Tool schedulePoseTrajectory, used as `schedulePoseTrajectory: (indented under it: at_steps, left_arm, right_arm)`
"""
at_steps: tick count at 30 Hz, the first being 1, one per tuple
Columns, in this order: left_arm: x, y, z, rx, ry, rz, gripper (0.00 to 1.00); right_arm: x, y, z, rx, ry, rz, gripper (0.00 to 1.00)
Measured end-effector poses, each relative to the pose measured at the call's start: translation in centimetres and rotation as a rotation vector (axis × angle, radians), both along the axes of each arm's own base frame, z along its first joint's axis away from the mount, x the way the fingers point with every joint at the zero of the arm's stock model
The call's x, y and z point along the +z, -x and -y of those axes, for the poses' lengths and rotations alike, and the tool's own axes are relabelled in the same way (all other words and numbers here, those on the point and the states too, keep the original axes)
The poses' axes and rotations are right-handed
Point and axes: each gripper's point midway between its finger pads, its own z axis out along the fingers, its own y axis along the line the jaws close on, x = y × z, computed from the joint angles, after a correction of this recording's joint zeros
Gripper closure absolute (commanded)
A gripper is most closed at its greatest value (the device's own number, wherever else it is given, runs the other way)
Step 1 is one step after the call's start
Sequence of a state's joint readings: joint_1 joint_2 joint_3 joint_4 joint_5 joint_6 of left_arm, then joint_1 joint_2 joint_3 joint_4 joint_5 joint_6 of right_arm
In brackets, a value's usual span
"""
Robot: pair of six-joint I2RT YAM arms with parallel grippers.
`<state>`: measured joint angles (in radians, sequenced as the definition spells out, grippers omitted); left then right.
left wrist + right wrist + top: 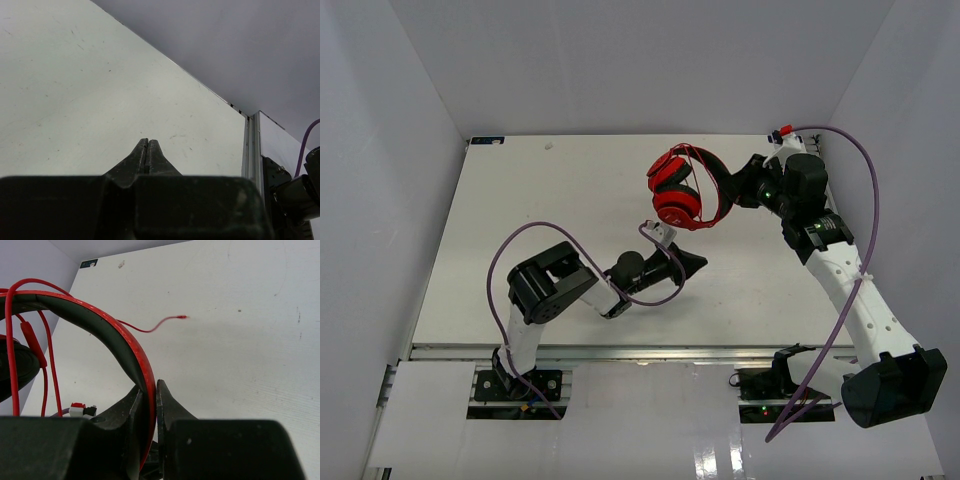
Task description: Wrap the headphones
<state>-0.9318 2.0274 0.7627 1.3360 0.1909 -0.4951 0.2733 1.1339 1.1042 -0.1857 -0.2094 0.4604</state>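
Red headphones point(680, 190) sit pinched at the headband point(120, 342) by the right gripper point(152, 392), likely steadied for winding the cable point(150, 329); the left gripper point(148, 148) is pressed together, empty.

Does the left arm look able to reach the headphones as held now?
Probably yes: the left end effector, shut, sits near the headphones with nothing between them; the right end effector grips them from the opposite side.

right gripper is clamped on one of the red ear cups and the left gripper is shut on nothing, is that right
Not an ear cup: the right gripper is clamped on the headband of the headphones, as the right wrist view shows. The left gripper is shut on nothing, as you say.
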Motion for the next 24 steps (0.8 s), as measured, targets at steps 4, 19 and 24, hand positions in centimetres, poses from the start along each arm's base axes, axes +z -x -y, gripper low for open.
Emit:
schedulePoseTrajectory:
  at_steps: [4, 19, 24]
  left_arm:
    - [-1.1, 0.4, -0.8, 0.013, -0.028, -0.014, 0.66]
    - [8.0, 2.9, -10.6, 0.328, -0.039, 0.292, 0.11]
    - [7.8, -1.2, -5.5, 0.297, -0.127, 0.398, 0.06]
  right_arm:
    - [0.0, 0.0, 0.0, -0.001, 0.001, 0.001, 0.92]
    - [1.4, 0.3, -0.2, 0.024, -0.004, 0.031, 0.92]
    - [1.5, 0.7, -0.6, 0.046, -0.012, 0.027, 0.92]
